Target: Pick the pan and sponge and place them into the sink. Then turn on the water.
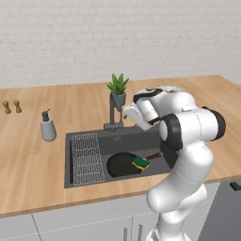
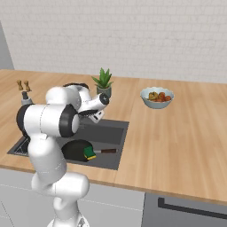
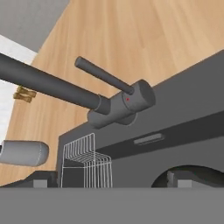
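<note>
Two of the task's things already lie in the sink [image 1: 70,160] in the left base view: the pan [image 1: 123,164] sits on the basin floor below and in front of the end effector [image 1: 128,113], with the sponge [image 1: 140,163] resting on its rim by the handle, so what remains, I judge, is the water. That explains the arm's reach, with the end effector raised to the faucet [image 1: 113,110] and just beside its upright neck; the wire rack [image 1: 87,157] lies lower and to one side, the soap bottle [image 1: 47,126] well beyond it on the tabletop [image 1: 33,164]. From the right base view the end effector [image 2: 98,116] hangs over the back edge of the sink [image 2: 113,148], pan [image 2: 75,148] and sponge [image 2: 90,153] beneath it, a plant [image 2: 104,82] just behind, and a bowl of food [image 2: 157,98] well off to the side, left alone because it is no part of the job. Looking along the hand, the faucet's lever [image 3: 103,75] stands straight ahead and close, its round body [image 3: 127,105] slightly lower, the rack [image 3: 85,162] beneath. Both fingers are spread wide and hold nothing, presumably to take or nudge the lever.
</note>
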{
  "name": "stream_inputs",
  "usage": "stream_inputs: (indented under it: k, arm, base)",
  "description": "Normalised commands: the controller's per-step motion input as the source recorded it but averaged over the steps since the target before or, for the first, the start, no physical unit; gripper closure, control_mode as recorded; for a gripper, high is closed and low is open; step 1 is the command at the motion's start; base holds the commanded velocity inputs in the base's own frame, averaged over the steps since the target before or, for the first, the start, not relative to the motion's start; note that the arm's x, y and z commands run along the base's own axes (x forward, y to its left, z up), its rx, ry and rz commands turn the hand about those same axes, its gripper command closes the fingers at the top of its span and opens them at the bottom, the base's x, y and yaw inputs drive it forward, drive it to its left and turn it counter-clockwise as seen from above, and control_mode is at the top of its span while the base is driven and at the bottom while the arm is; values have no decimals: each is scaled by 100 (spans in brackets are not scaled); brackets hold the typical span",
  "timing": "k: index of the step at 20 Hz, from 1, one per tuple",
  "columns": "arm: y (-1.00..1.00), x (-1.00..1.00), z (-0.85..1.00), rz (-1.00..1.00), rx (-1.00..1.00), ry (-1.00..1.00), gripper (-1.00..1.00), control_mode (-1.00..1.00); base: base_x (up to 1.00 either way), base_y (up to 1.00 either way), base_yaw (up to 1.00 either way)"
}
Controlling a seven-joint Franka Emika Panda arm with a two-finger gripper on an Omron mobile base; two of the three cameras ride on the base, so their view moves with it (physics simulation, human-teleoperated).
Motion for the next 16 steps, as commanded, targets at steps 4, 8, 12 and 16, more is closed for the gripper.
stream_inputs:
  k: [4,8,12,16]
  arm:
    - [0,16,-23,0,3,-5,-100,-100]
    - [0,17,-18,0,3,-4,-100,-100]
    - [3,14,-12,0,3,-1,-100,-100]
    - [4,17,-6,0,4,0,-100,-100]
  base:
    - [0,0,0]
    - [0,0,0]
    - [0,0,0]
    - [0,0,0]
